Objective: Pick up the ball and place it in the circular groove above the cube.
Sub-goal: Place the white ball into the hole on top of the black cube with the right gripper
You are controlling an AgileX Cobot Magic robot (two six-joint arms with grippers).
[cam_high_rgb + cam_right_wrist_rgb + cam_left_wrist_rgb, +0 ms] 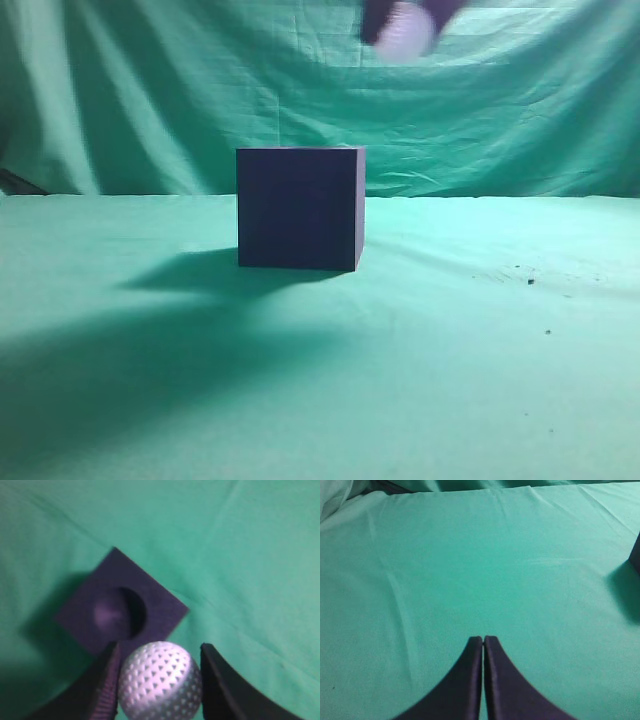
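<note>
Ball gripped in right hand, lifted above cube; groove empty, placing left. Left hand closed, idle.

Staged lab setup: green cloth over table and backdrop.

The cube is the only thing standing on the green cloth tabletop, near the middle and toward the back edge. Open cloth lies all around it, out to the left, right and front edges. Its top face and round groove are uncovered from above. The right gripper, clamped on the ball, hangs high above the cube with clear air between.
</note>
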